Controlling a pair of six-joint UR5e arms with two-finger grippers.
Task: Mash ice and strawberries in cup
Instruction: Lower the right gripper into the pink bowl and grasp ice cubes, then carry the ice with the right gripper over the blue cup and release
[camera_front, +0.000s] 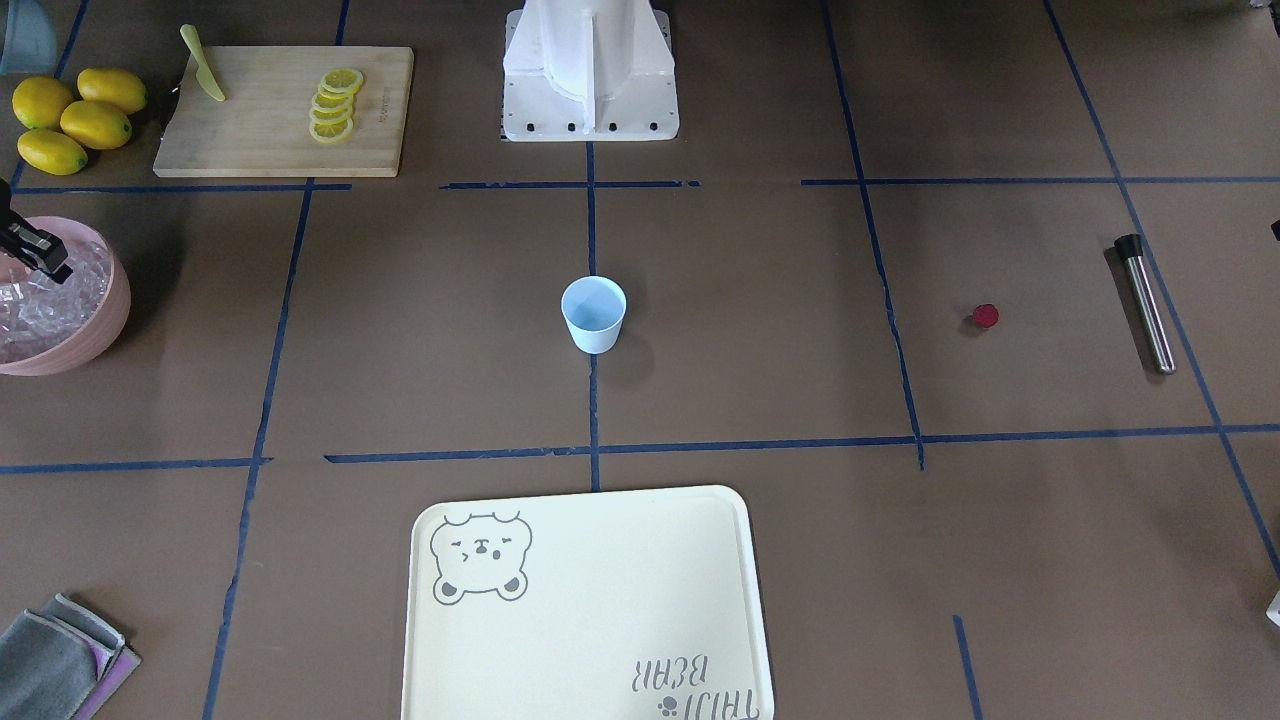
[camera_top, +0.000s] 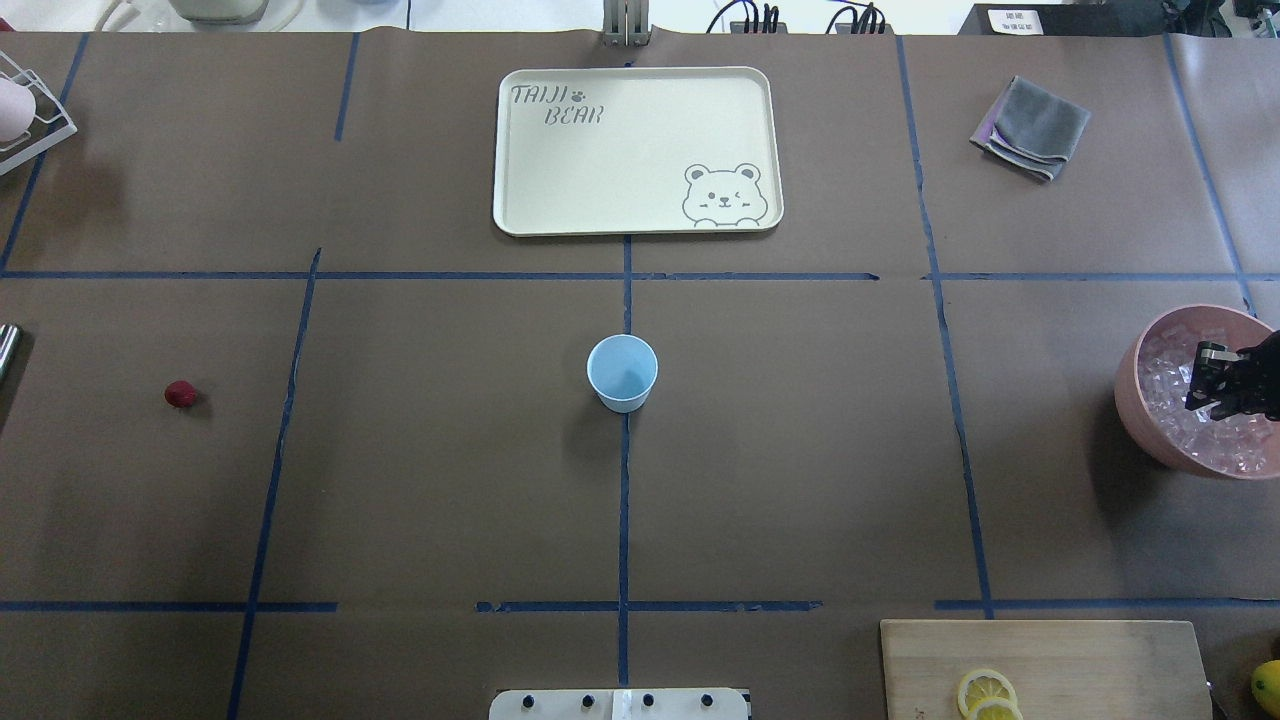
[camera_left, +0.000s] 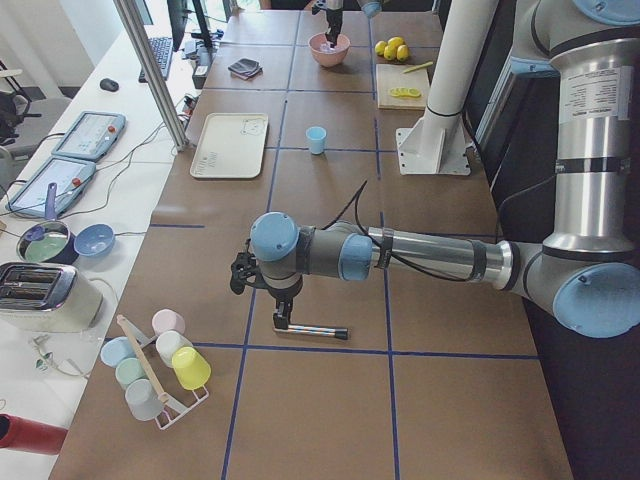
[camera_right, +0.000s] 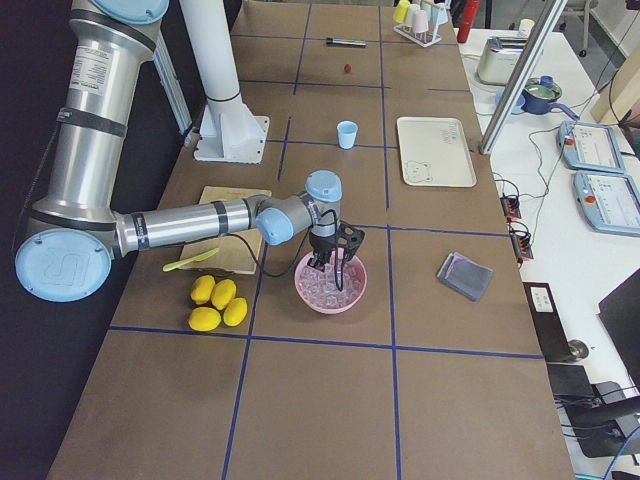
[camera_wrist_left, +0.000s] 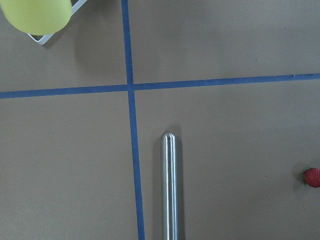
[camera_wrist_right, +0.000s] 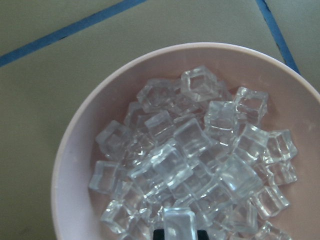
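The pale-blue cup (camera_front: 594, 315) stands upright at the table's middle, and nothing shows inside it (camera_top: 622, 372). A single small red strawberry (camera_front: 986, 316) lies alone on the robot's left side (camera_top: 180, 393). The ice (camera_wrist_right: 190, 150) fills a pink bowl (camera_top: 1135, 410). My right gripper (camera_top: 1215, 385) hangs over that bowl, and one ice cube (camera_wrist_right: 177, 222) sits between its dark fingertips. My left gripper (camera_left: 282, 318) hovers over the plain end of a steel muddler (camera_front: 1147, 305). It is open and holds nothing.
A cutting board (camera_front: 270, 110) carries lemon slices (camera_front: 335, 105) and a green knife (camera_front: 203, 65), with whole lemons (camera_front: 75, 118) beside it. A cream bear tray (camera_top: 637, 150) lies beyond the cup. A grey cloth (camera_top: 1032, 128) and a rack of cups (camera_left: 155, 360) sit at the edges.
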